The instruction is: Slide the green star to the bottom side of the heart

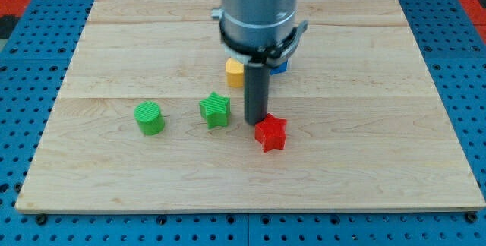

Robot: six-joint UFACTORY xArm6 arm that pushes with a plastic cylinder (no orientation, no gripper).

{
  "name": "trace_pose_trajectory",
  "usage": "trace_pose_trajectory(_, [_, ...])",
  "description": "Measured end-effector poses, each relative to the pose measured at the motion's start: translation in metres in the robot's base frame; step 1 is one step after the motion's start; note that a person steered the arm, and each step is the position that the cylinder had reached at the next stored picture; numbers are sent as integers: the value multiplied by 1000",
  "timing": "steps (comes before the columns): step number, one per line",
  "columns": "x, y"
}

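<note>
The green star (pixel 216 110) lies near the middle of the wooden board (pixel 364 162). My tip (pixel 256 123) stands just to its right, a small gap away, and touches or nearly touches the upper left of the red star (pixel 270 133). A yellow block (pixel 235 72) sits above the green star, partly hidden behind my rod; its shape cannot be made out. A blue block (pixel 279 67) peeks out right of the rod, mostly hidden. I cannot tell which block is the heart.
A green cylinder (pixel 149 118) stands at the view's left of the green star. The arm's grey body (pixel 257 7) covers the board's top middle. A blue pegboard (pixel 23 109) surrounds the board.
</note>
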State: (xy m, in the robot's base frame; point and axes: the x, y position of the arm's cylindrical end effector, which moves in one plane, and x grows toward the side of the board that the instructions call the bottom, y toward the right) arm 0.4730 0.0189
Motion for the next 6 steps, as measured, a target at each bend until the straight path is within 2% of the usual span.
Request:
trace_pose_trajectory(1, [14,12])
trace_pose_trajectory(2, [19,-11])
trace_pose_trajectory(5, [38,-129])
trace_pose_trajectory(6, [-5,-118])
